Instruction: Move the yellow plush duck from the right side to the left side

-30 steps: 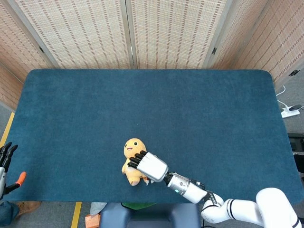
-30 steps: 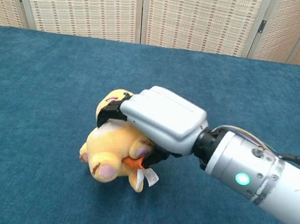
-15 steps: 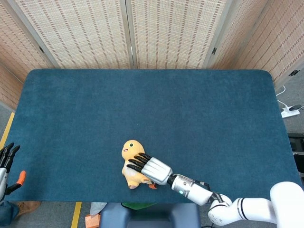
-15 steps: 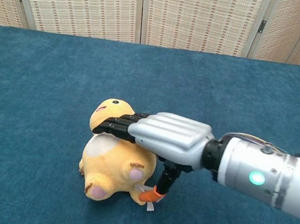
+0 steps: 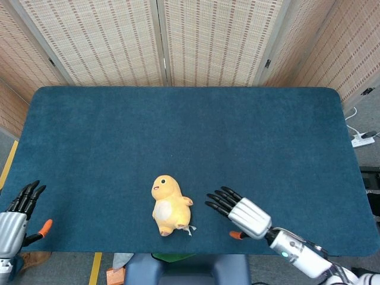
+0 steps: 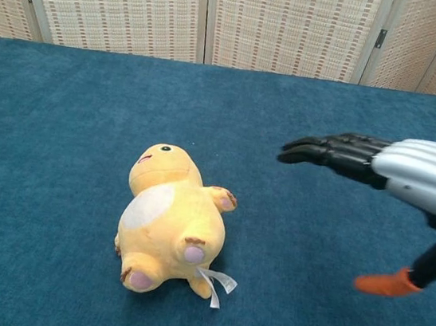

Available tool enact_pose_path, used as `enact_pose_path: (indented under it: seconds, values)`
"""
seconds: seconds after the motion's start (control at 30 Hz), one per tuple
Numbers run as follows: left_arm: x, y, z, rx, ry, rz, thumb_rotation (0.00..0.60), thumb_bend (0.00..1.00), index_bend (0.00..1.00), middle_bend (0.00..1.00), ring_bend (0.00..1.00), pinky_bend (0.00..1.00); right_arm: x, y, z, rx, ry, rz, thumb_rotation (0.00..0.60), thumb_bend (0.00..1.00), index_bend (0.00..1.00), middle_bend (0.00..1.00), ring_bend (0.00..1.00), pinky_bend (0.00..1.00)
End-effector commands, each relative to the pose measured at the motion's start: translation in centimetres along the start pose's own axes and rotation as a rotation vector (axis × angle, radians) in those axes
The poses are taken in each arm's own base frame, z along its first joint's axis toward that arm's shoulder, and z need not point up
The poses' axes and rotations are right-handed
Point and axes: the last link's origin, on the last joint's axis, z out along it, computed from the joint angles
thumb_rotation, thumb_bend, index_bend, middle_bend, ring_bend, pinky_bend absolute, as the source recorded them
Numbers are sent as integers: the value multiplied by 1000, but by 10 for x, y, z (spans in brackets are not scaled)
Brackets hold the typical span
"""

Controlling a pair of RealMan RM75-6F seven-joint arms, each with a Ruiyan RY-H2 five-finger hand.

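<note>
Right hand: the right hand (image 5: 244,214) hovers over the blue table (image 5: 255,136) near the front edge, at about 5 o'clock from the table's centre. Its fingers (image 6: 328,152) are stretched out and apart, holding nothing, pointing toward the duck.

Left hand: the left hand (image 5: 16,215) sits just off the table's front left corner, at about 8 o'clock. Its fingers are extended and it holds nothing.

Duck: the yellow plush duck (image 5: 167,204) lies on its back on the cloth, white belly up, head toward 11 o'clock, feet and a white ribbon tag toward the front edge. It rests at about 7 o'clock from the table's centre, left of the middle line. No hand touches it; the right hand is near it, at its 3 o'clock.

Progress: judged from where the duck lies, it sits free on the left half, but the move does not look done yet.

Remaining: probably reaching over and grasping the duck with the left hand.
</note>
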Motion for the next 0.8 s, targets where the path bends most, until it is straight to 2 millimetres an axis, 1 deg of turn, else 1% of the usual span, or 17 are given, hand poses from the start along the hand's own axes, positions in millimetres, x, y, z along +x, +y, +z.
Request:
enact_pose_path:
  seconds: [0.03,0.1,0.17,0.27,0.3,0.4,0.5,0.53,0.7,0.8]
  values:
    - [-38,51,23,-238,-106,37,600,296,0,77,29,201,-13,48,-136,-345,118,72,600,45,0,0,0,0]
    - [-48,70,38,-269,-146,59,600,289,0,102,32,185,-21,58,-158,-389,138,130,600,46,0,0,0,0]
    - [-59,91,52,-301,-181,75,600,281,0,88,30,183,-27,64,-173,-389,133,181,600,48,0,0,0,0]
    - [-77,120,67,-360,-236,111,600,275,0,24,12,182,-28,71,-183,-381,129,221,600,50,0,0,0,0]
    - [-86,133,73,-384,-266,122,600,274,0,11,8,178,-28,75,-186,-385,135,228,600,50,0,0,0,0]
    - [-102,163,87,-427,-306,136,600,265,0,0,0,139,-27,82,-194,-394,147,245,600,52,0,0,0,0]
    - [-116,186,96,-460,-326,169,600,257,0,0,0,88,-28,88,-201,-402,145,254,600,54,0,0,0,0]
    - [-119,191,97,-464,-331,177,600,255,0,0,0,82,-29,90,-203,-405,140,259,600,54,0,0,0,0]
    - [-135,223,99,-511,-344,196,600,252,0,0,0,80,-29,99,-210,-422,134,279,600,57,0,0,0,0]
    - [-144,235,104,-519,-340,207,600,250,0,0,0,80,-29,101,-213,-421,132,287,600,65,0,0,0,0]
